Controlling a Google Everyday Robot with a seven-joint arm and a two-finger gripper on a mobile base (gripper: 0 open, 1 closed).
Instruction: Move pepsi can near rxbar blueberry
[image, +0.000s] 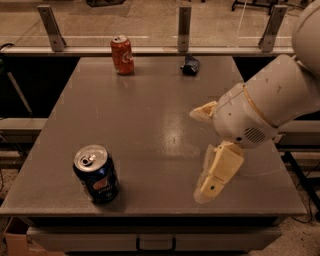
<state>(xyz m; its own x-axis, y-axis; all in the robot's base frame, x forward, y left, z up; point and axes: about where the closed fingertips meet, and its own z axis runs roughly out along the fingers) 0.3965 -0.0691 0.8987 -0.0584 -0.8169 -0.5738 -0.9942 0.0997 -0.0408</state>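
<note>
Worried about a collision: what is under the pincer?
The pincer hangs open over the table's near right part. Beneath it only grey tabletop shows; the patch behind its fingers and the arm is covered. The pepsi can stands apart at the near left.

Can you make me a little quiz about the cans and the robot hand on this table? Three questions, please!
1. True or false: the pepsi can lies on its side.
2. Where is the gripper? A) over the right part of the table, on the camera's side; B) touching the pepsi can; C) beside the orange-red can.
3. Fill the gap: the rxbar blueberry lies by the table's ___ edge, to the right of the orange-red can.

Key: 1 false, it stands upright at the near left. 2 A. 3 far.
</note>
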